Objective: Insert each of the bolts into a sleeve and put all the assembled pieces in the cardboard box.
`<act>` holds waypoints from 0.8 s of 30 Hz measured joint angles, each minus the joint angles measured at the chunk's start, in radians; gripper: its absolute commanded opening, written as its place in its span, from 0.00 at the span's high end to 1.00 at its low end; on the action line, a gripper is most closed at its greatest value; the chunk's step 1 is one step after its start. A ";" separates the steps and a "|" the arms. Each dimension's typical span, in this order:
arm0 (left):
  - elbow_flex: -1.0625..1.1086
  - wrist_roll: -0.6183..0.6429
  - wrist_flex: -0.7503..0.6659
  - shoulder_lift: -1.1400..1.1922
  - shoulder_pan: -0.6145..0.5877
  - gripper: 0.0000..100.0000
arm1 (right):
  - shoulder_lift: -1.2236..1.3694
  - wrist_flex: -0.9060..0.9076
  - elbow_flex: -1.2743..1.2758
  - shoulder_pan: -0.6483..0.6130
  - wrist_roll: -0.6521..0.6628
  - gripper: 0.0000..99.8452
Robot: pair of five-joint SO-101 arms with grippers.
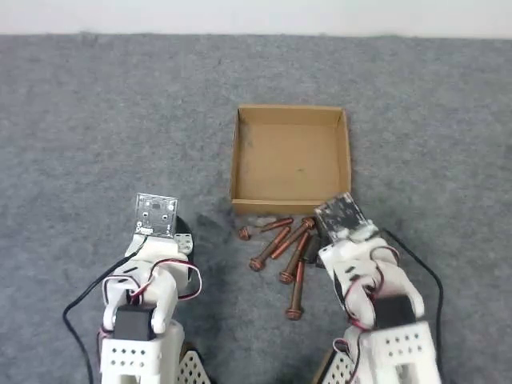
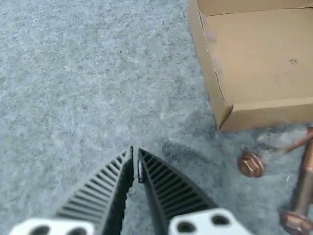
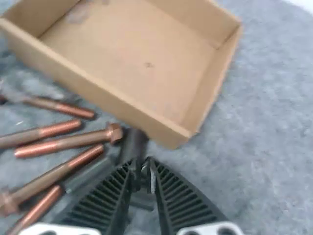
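The cardboard box [image 1: 292, 156] stands open with nothing inside, in the middle of the grey carpet. Several copper bolts [image 1: 282, 244] lie loose just in front of its near wall. In the left wrist view my left gripper [image 2: 135, 159] is shut over bare carpet, left of the box corner [image 2: 222, 115]; a bolt head [image 2: 251, 164] lies off to its side. My right gripper [image 3: 142, 169] is shut, its tips just above a dark sleeve [image 3: 131, 143] that lies against the box wall [image 3: 98, 98]. A second dark sleeve [image 3: 88, 174] lies along a bolt [image 3: 66, 141].
Both arms stand at the near edge, the left arm [image 1: 152, 272] left of the bolts and the right arm [image 1: 360, 264] right of them. Grey carpet stretches around the box on every side. A pale wall runs along the far edge.
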 measured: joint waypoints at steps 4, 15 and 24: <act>0.000 0.000 0.000 0.000 0.000 0.99 | 0.265 0.000 -0.132 -0.025 0.000 0.99; 0.000 0.000 0.000 0.000 0.000 0.99 | 0.790 0.189 -0.405 -0.080 0.172 0.99; 0.000 0.000 0.000 0.000 0.000 0.99 | 0.858 0.199 -0.413 -0.083 0.339 0.87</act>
